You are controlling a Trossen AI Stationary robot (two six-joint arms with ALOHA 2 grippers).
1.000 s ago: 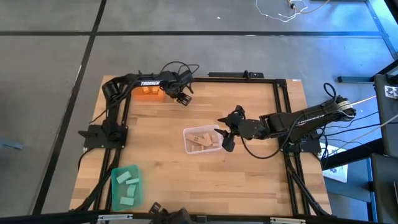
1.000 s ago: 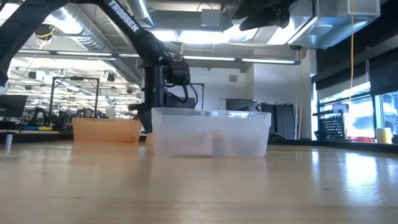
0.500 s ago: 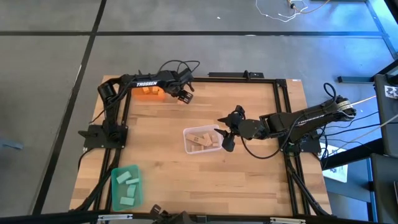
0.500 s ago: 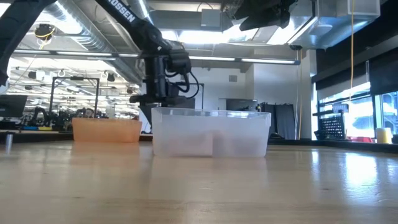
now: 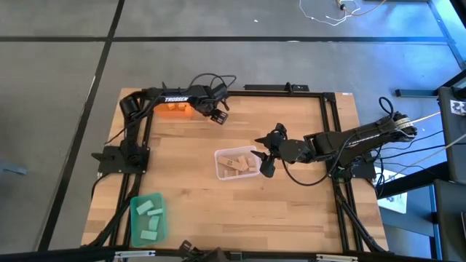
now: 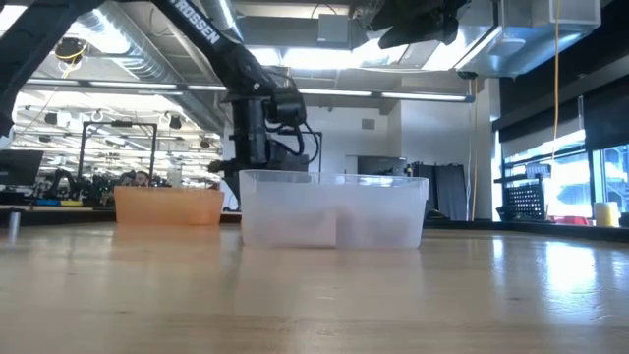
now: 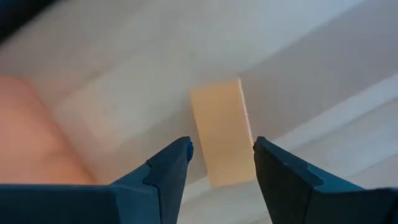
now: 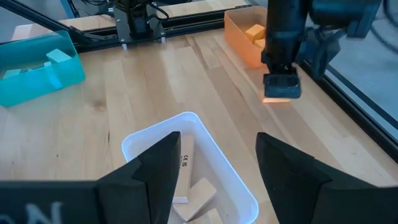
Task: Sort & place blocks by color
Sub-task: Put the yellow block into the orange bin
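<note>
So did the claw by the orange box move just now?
Yes. The left claw shifted a little, swinging toward the far edge of the table and back beside the orange box, ending slightly nearer the clear box than a second ago.

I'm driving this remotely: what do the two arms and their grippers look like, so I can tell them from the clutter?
Both arms are black, jointed tubes with loose black cables looping off them. The left arm bears white TROSSEN lettering; its left gripper ends in two dark wedge-shaped fingers. The right arm trails cables near its base, and the right gripper has matching dark fingers.
</note>
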